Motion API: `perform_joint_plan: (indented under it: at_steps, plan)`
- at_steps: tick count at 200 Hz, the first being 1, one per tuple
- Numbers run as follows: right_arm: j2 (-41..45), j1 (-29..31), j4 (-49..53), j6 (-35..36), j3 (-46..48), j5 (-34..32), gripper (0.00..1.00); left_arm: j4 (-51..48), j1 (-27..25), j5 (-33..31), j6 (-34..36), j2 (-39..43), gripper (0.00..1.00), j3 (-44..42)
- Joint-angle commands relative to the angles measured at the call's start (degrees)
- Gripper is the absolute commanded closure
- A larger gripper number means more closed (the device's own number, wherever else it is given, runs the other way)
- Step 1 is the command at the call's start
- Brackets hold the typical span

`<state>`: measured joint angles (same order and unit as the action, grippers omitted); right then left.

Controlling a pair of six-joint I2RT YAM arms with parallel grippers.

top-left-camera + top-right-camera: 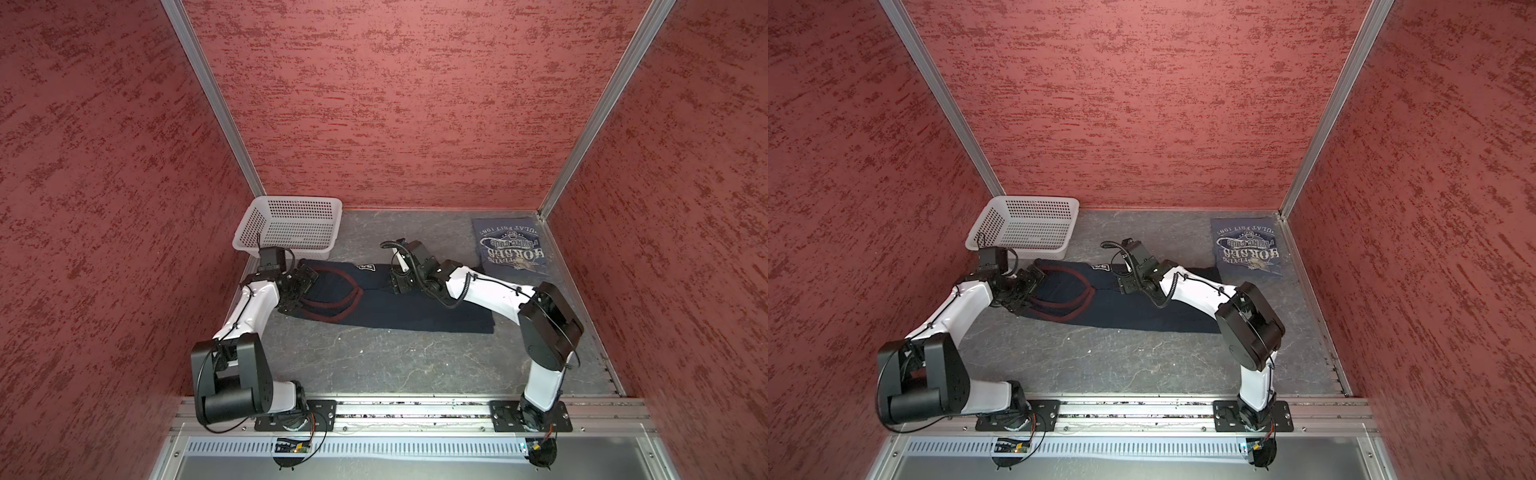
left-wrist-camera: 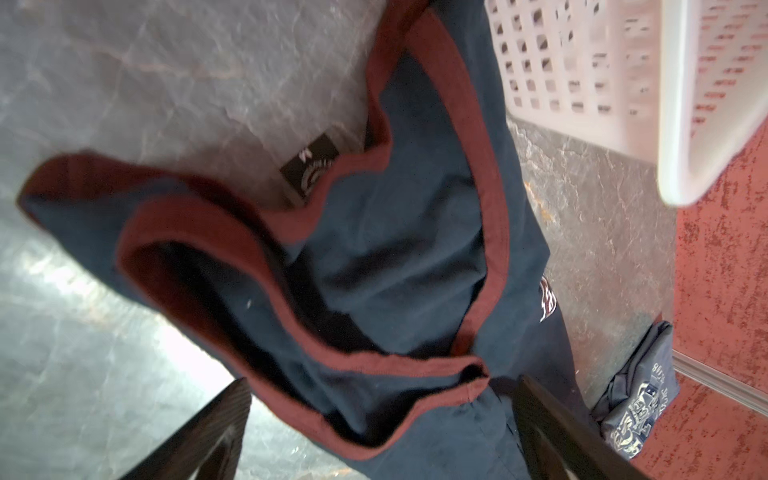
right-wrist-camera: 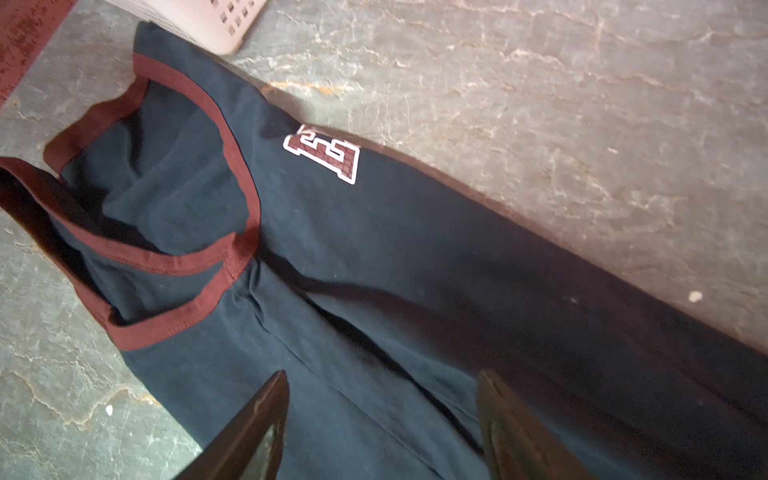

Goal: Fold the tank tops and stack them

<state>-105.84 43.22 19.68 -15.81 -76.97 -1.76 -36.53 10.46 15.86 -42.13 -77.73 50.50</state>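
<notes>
Left wrist view: left pincer (image 2: pixel 380 388) open, navy top (image 2: pixel 415 257) between its tips, ready to fold.
Right pincer (image 3: pixel 384 374): open above navy top.

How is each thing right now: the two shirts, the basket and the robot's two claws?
Navy top: lying flat, folded into a long strip.
Blue top: folded, flat in the far right corner.
Basket: upright, empty.
Left gripper: open, over the navy top's straps.
Right gripper: open, over the navy top's middle.
</notes>
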Motion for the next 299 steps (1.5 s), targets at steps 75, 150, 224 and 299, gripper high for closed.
perform_joint_plan:
  at_steps: [75,150,224,299]
  plan:
    - [9.4,-2.8,0.3,-2.0,7.0,-5.1,0.28,9.4,2.8,-4.9,-0.2,-1.9,0.58,-6.6]
    - [14.2,-6.6,1.9,-2.7,12.0,-7.0,0.28,12.3,3.3,-5.4,0.9,-15.3,0.8,-1.9]
    - [-4.1,-17.1,7.6,-1.3,-1.9,-6.9,0.28,11.7,1.9,-5.6,1.0,-17.9,0.86,-4.3]
    - [-5.4,-17.4,14.2,-9.6,5.1,-8.9,0.28,11.7,-3.0,-7.1,0.7,-19.0,0.86,-5.0]
